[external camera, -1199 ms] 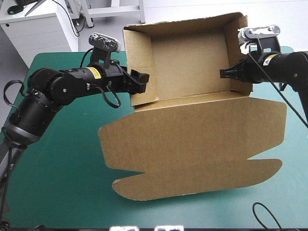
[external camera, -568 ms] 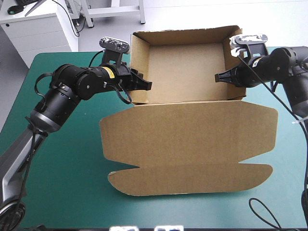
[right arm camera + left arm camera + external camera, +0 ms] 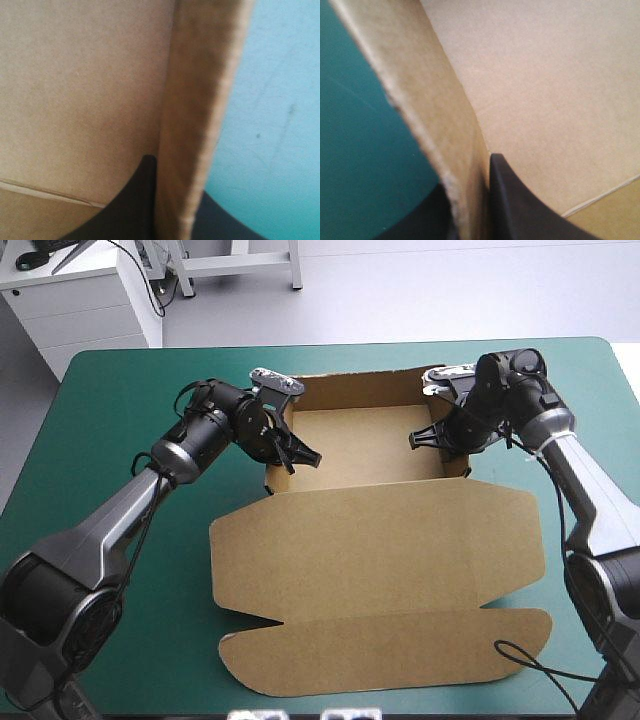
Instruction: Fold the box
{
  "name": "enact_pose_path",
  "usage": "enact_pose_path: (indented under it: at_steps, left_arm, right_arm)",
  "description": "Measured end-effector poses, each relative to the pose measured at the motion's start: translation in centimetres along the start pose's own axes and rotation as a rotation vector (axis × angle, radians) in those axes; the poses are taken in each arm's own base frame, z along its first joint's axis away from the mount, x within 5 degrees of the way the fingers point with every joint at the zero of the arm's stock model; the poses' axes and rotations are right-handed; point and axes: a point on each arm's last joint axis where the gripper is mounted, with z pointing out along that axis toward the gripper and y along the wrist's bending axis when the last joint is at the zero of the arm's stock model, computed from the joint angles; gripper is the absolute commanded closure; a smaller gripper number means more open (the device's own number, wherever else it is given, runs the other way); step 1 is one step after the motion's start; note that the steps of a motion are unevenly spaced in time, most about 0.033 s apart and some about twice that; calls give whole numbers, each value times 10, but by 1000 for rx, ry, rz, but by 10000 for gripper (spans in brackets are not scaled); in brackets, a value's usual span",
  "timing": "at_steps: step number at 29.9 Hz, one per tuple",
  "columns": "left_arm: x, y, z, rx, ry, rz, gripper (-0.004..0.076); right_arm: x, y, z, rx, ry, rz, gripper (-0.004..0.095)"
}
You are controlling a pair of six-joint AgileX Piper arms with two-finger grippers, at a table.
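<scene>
The brown box is held as an open tray over the middle of the far half of the table. Its lid lies flat toward the front, ending in a long tuck flap. My left gripper is shut on the box's left wall: one black finger is inside the tray and the other is outside over the teal-green cover. My right gripper is shut on the box's right wall in the same way, with one finger inside.
The teal-green cover shows to the left and right of the box. The tuck flap reaches close to the table's front edge. A white cabinet stands beyond the far left corner.
The tray, held raised and tilted earlier, is coming down nearly level toward the table. Both arms came inward and lower with it. The left gripper's fingers have shut on the left wall.
</scene>
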Motion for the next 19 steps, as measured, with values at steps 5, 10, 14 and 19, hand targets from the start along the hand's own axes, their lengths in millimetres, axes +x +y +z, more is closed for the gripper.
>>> enact_pose_path:
  at_steps: [5, 10, 14, 19]
  left_arm:
    - [3, 0, 28, -5, 76, 14, 702]
    - [6, -1, 45, -6, 123, 20, 701]
    - [7, 0, 50, -12, 135, 25, 701]
    - [6, 2, 50, -23, 132, 30, 682]
  right_arm:
    - [-3, -2, 32, -9, 78, 12, 922]
    - [-4, -3, 49, -13, 123, 21, 922]
    - [-4, -3, 52, -13, 131, 22, 922]
    - [-4, -2, 52, -19, 127, 24, 921]
